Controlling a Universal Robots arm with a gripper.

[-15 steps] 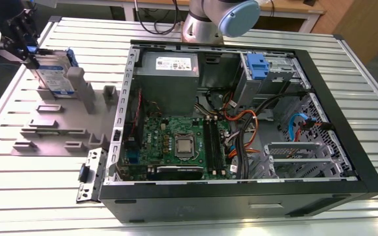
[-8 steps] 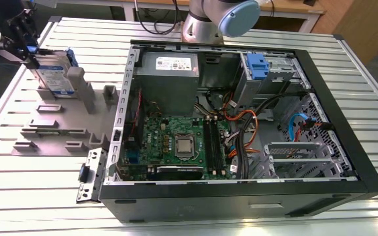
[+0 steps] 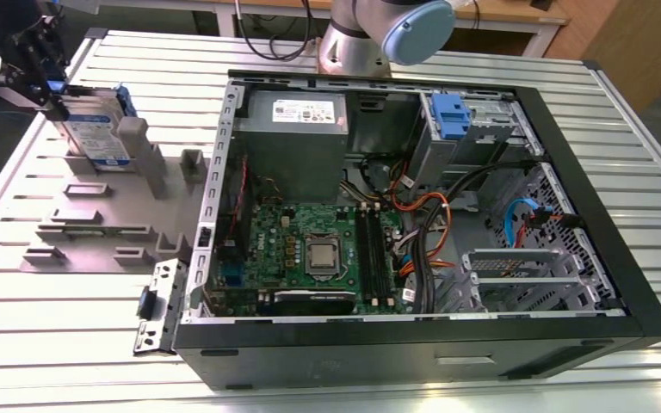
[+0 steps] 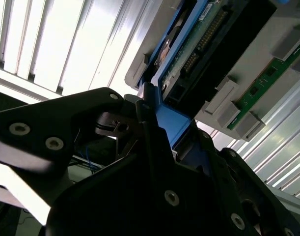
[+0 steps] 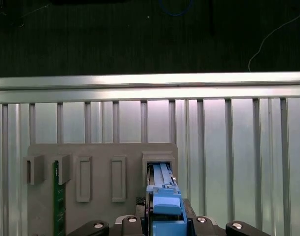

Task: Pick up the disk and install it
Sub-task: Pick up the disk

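The disk (image 3: 92,136) stands on edge in a slot of the grey holder plate (image 3: 101,232) at the exterior view's left, its white-and-blue label facing outward. My gripper (image 3: 55,93) reaches down onto its upper end. In the first wrist view the disk's blue rail (image 5: 163,194) runs from the holder slot back between my black fingers (image 5: 127,222). In the second wrist view the same blue rail (image 4: 172,123) sits between them, not yet clamped, with the disk's underside and connector (image 4: 204,34) beyond. The gripper is still part open around the disk, which still sits in its slot.
The open computer case (image 3: 606,258) lies to the exterior view's right, with a drive bay and blue latch (image 3: 451,116) at its back, a grey power supply (image 3: 296,112) and loose cables (image 3: 434,224). A green memory stick (image 5: 56,196) stands in another holder slot. The ribbed metal table (image 3: 66,335) surrounds all.
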